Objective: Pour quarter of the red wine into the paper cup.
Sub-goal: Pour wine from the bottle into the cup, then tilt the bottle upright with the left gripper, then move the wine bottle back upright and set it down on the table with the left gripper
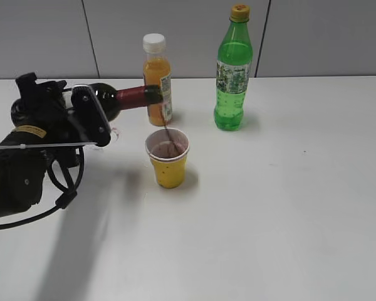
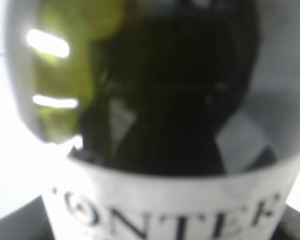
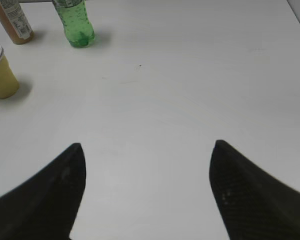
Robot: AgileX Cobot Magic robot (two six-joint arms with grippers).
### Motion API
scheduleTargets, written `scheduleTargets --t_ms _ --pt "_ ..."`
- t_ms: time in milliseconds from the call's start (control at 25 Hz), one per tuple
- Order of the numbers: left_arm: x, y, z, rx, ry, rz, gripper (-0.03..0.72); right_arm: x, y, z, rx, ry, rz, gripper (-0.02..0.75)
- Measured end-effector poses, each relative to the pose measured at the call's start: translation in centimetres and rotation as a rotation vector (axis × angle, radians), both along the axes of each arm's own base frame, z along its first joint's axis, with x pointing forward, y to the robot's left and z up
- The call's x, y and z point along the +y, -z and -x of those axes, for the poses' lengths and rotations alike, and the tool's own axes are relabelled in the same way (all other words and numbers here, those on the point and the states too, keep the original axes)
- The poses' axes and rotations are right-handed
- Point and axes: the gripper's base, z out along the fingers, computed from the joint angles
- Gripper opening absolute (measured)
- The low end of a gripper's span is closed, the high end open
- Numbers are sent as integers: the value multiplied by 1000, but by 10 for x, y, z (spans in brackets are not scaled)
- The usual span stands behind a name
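Note:
My left gripper (image 1: 91, 119) is shut on the red wine bottle (image 1: 122, 99), a dark glass bottle with a maroon foil neck, held lying nearly level with its mouth over the paper cup (image 1: 168, 158). A thin dark stream runs from the mouth into the yellow cup, which holds dark wine. The left wrist view is filled by the blurred dark bottle and its white label (image 2: 165, 205). My right gripper (image 3: 147, 150) is open and empty above bare table, out of the exterior view. The cup also shows at the left edge of the right wrist view (image 3: 1, 72).
An orange juice bottle (image 1: 157, 78) with a white cap stands just behind the wine bottle's neck. A green soda bottle (image 1: 232, 69) stands at the back, right of the cup. A grey wall runs behind the white table (image 1: 288, 207).

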Motion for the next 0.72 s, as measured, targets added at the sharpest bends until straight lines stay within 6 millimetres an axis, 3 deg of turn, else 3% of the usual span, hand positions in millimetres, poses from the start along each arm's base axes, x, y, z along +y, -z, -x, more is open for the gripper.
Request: scheduleTargets --t_ms 200,440,560,720 --pt "-10 3 0 21 35 309 528 0 0 0 0 0 1 585" --pt "-20 2 1 20 11 823 528 0 0 0 0 0 1 585" --pt "-18 2 0 20 -45 1054 528 0 0 0 0 0 1 585" --pt "-13 0 -6 30 -51 1232 528 0 0 0 0 0 1 585"
